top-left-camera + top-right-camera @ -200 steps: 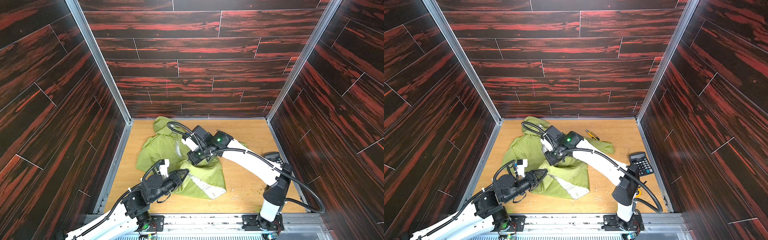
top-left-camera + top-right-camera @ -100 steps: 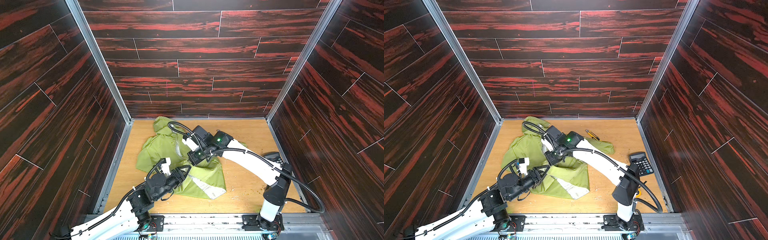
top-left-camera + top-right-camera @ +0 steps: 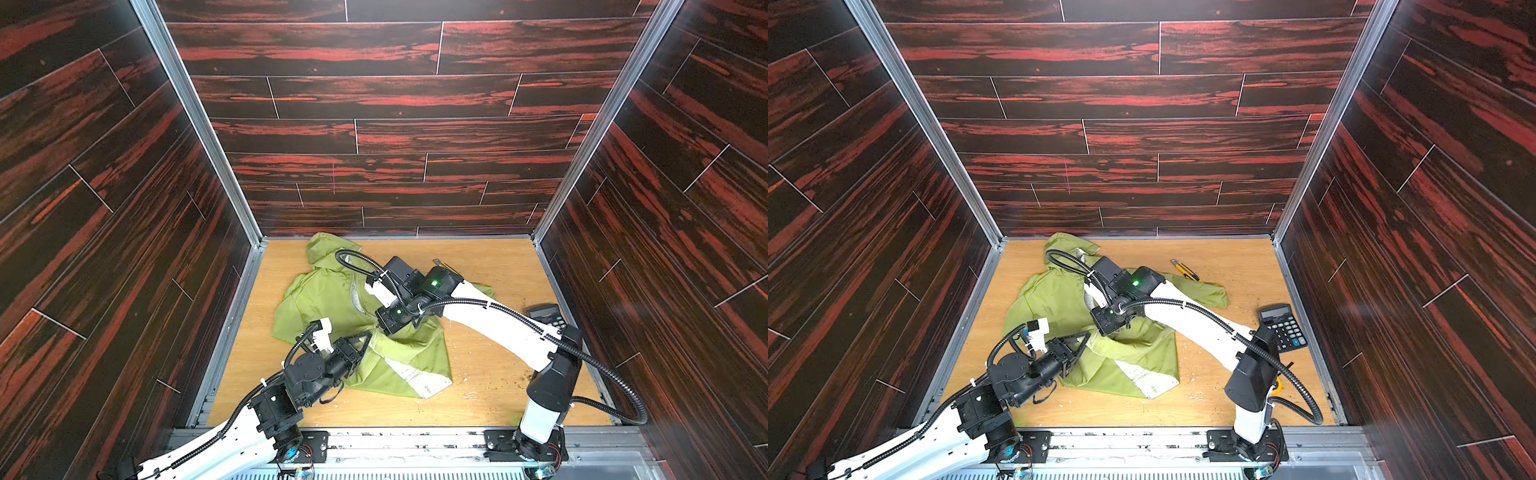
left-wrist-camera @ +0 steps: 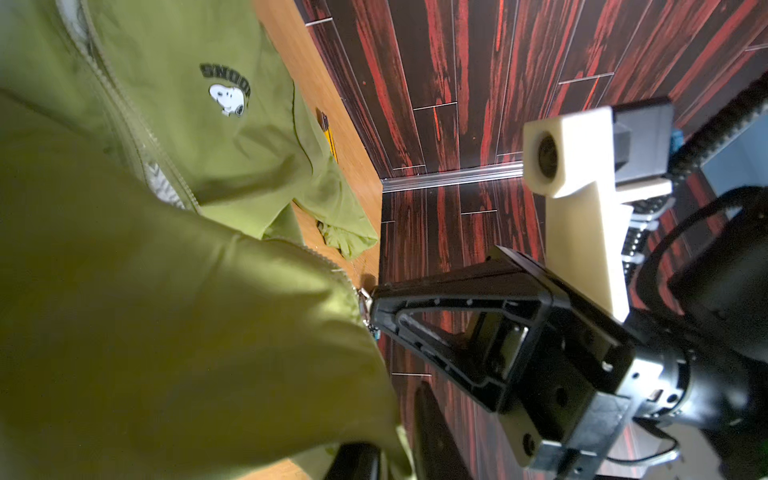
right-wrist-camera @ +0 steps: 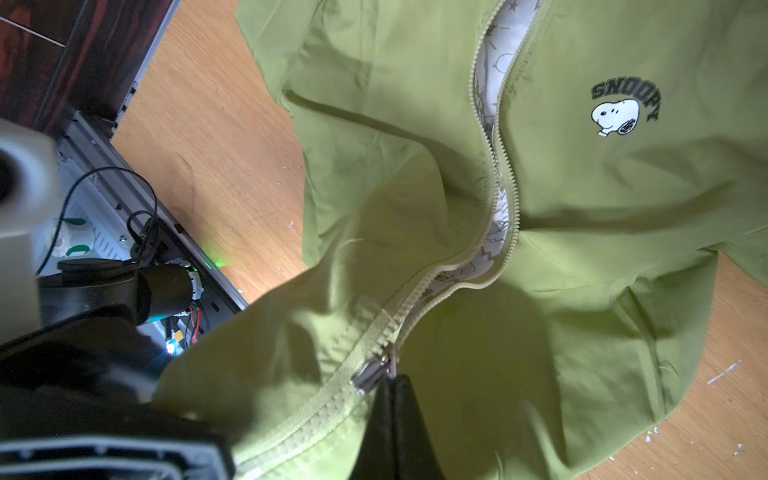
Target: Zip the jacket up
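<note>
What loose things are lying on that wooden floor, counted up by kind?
Lime-green hooded jacket: 1
Black desk calculator: 1
Yellow-and-black utility knife: 1
Total: 3, not counting a yellow scrap that is mostly hidden behind the right arm and too little seen to name.

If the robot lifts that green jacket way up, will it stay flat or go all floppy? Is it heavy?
Probably floppy: the jacket drapes in soft folds where the right arm's fingers pinch it at the zipper pull. Likely light too, since the cloth looks thin and crinkly. It might slip a bit, because the fabric looks smooth.
</note>
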